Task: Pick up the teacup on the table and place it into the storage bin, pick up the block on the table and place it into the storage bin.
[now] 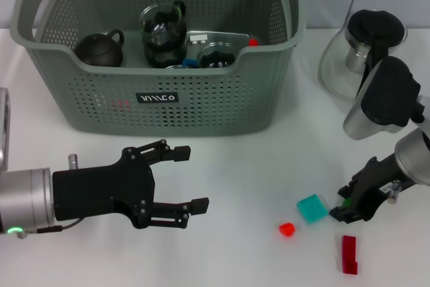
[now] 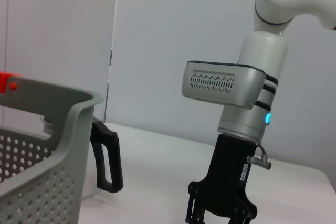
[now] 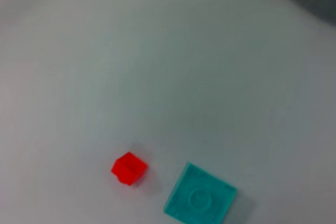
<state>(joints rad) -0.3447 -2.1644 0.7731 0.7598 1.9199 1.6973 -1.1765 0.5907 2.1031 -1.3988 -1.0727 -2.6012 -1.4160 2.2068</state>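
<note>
My left gripper (image 1: 195,179), black fingers spread and empty, hangs in front of the large grey-green perforated plastic storage bin (image 1: 161,109), well apart from the blocks. The small red cube (image 1: 287,229) and the flat teal square block (image 1: 312,208) lie toward my right gripper (image 1: 344,208), just beside the teal one, so the nearer arm; it is partly open.

The storage bin (image 1: 161,92) is a big grey-green basket full of little holes. It has orange-red bits on its handles and a small black label on its front wall. It stands upright by the far edge of the worktop. A dark teacup (image 1: 99,50) sits inside it. A flat teal block (image 1: 312,208) lies on the worktop, toward the near right corner.
</note>
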